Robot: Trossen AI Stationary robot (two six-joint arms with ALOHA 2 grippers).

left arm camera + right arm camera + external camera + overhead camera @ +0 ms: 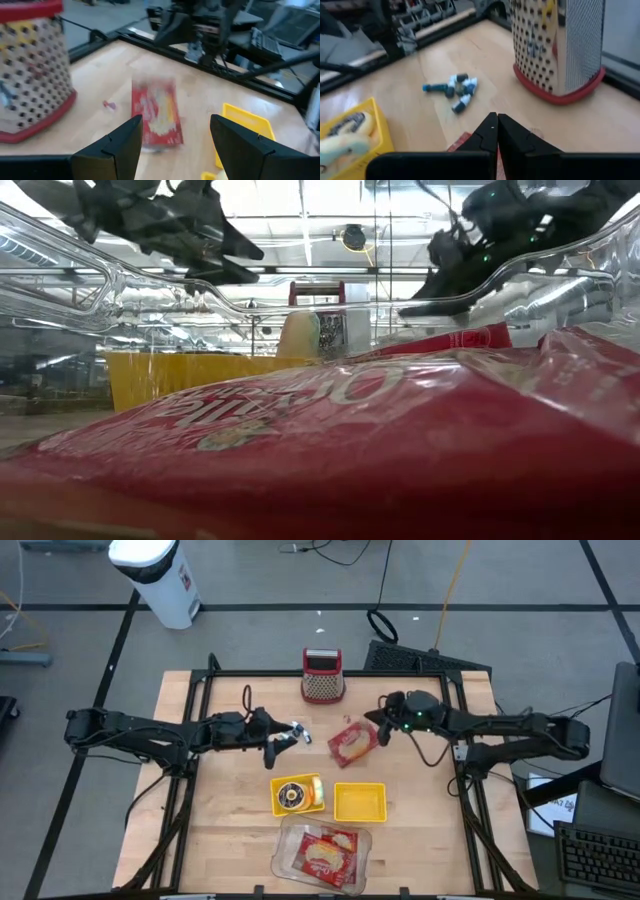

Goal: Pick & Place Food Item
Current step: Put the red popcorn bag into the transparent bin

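On the wooden bench [230, 830], the two dark arms are the biggest things, reaching in from the left and right edges toward the middle. Near the front edge lies a clear plastic tray [292, 862] with two red food packets [326, 853] inside it; the low view looks through this tray's wall and across the packets. At the middle of the far edge stands a box grater [322, 677] with a red rim, upright. Between the arms, a little toward the far edge, a third red food packet [353, 742] lies flat on the wood, loose, with neither arm touching it. Just behind the tray sit two yellow containers: an empty square one [359, 802] and, to its left, one [311, 792] holding a round dark-and-white item [291, 796]. A small cluster of blue and white pieces [299, 733] lies just past the left arm's tip. The left end effector [272, 743] hangs above the bench, released, its fingers [112, 150] spread and nothing between them. The right end effector [381, 728] hovers just beside the loose packet, clenched on nothing, with its fingers [486, 131] pressed together.
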